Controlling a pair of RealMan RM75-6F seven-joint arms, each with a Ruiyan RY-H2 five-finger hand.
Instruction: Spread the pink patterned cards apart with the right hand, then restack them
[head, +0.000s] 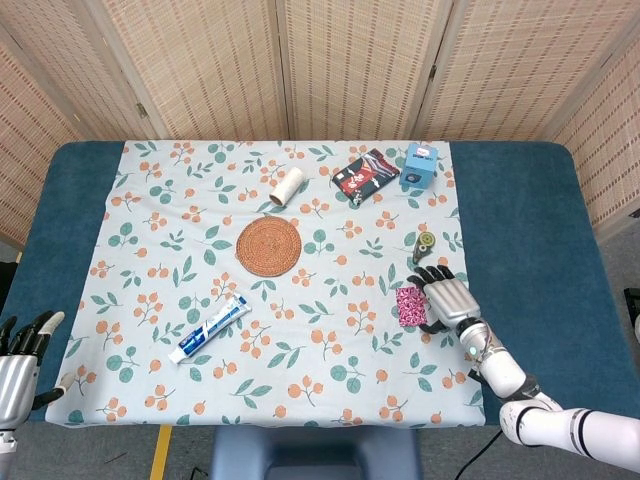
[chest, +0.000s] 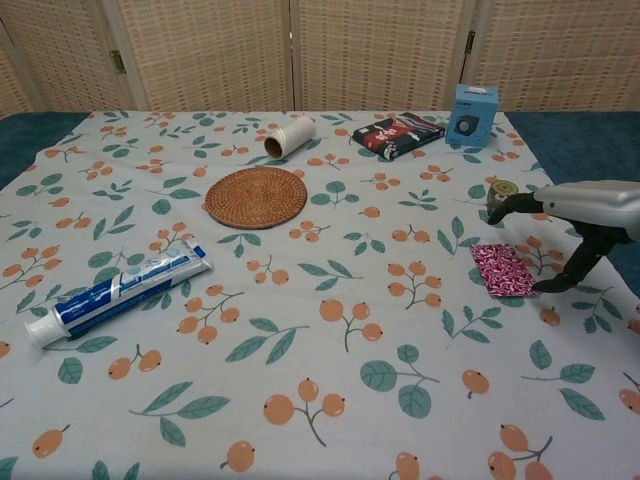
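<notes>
Right hand (chest: 575, 235) arched over the cards (chest: 503, 270) – fingers spread, one fingertip at the stack's 3 o'clock edge. Cards flat on the worktop (chest: 330, 340).

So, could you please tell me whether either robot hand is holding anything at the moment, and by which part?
Nothing is held. The pink patterned cards lie flat on the cloth; the right robot hand arches over them, the left robot hand idles empty.

A blue table (head: 520, 220) carried a floral cloth (head: 330, 340); on the cloth lay pink cards (head: 410, 306), a toothpaste tube (head: 210, 329), a woven coaster (head: 269, 246), a roll (head: 288, 186), a dark packet (head: 365, 171), a blue box (head: 421, 164) and a small tape roll (head: 424, 244)
</notes>
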